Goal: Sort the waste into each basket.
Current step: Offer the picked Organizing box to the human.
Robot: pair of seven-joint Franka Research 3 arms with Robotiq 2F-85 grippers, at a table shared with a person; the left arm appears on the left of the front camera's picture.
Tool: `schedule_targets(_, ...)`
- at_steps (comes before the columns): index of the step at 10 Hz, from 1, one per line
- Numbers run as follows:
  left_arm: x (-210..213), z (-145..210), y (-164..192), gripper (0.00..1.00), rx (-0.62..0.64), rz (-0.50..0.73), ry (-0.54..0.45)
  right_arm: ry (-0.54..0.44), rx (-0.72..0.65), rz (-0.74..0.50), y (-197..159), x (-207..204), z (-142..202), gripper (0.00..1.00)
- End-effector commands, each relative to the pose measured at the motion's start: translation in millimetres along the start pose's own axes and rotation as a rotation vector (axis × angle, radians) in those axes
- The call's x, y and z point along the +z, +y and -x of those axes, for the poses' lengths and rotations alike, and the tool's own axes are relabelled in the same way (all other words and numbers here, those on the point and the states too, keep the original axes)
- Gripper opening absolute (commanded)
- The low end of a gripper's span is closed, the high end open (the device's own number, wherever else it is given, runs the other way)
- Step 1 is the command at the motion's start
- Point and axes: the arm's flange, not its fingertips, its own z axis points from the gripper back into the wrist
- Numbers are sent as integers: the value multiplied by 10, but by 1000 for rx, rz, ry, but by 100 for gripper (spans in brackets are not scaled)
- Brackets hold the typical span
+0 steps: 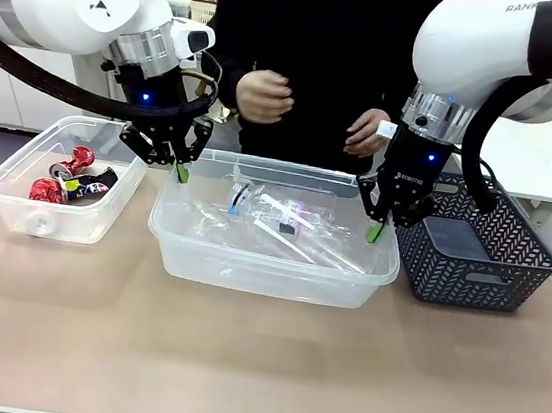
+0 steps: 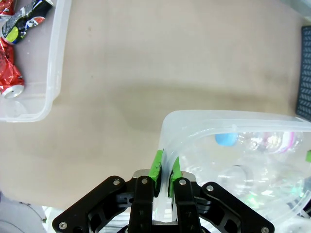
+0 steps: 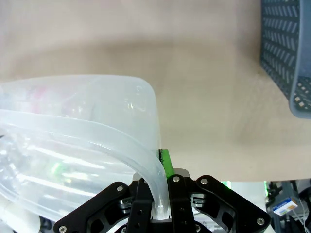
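Gripping a clear tub from both ends, the left gripper (image 1: 181,170) and the right gripper (image 1: 375,229) each have their jaws pinched shut on the rolled rim of the large middle basket (image 1: 269,266). In the left wrist view the green pads (image 2: 156,167) sandwich the rim at a rounded corner; in the right wrist view the rim likewise runs down between the closed fingers.

The relation that matters: the basket's long axis runs left to right across the table, and the two grippers sit at its opposite short ends, left arm at the left end, right arm at the right. Any lift or shift would likely need both arms to move together along that line, or the thin rim could twist or slip.

Inside the held basket lie clear plastic bottles and cups (image 1: 275,216), one with a blue cap (image 2: 226,139). To the left, just beside it but apart, stands a smaller clear tub (image 1: 15,200) holding crushed red cans (image 1: 68,181). To the right, close against the held basket's end, is a dark lattice basket (image 1: 510,271). At the far side a person's hands (image 1: 264,96) hover above the table, touching nothing. Sorting looks largely done.
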Motion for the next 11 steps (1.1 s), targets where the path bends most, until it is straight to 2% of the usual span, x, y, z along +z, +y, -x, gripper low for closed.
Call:
schedule_targets(1, 40, 0, 17, 0, 36, -5, -19, 7, -9, 2, -35, 19, 34, 0)
schedule_targets(6, 40, 0, 17, 0, 36, -5, -19, 7, -9, 2, -35, 19, 34, 0)
schedule_targets(7, 0, 0, 0, 7, 0, 0, 0, 0, 0, 0, 0, 0, 0, 4)
schedule_targets(8, 41, -351, 46, 7, -11, -41, -19, -12, -7, -7, 72, 144, -319, 4)
schedule_targets(9, 46, -667, 76, 7, -22, -60, -40, -5, 48, -21, 164, 223, -622, 4)
schedule_targets(10, -5, -892, 92, 7, -17, -50, -77, 21, -11, 2, 224, 206, -924, 4)
schedule_targets(11, -120, -1035, 120, 7, -19, -38, -69, 63, 0, -12, 262, 142, -1132, 4)
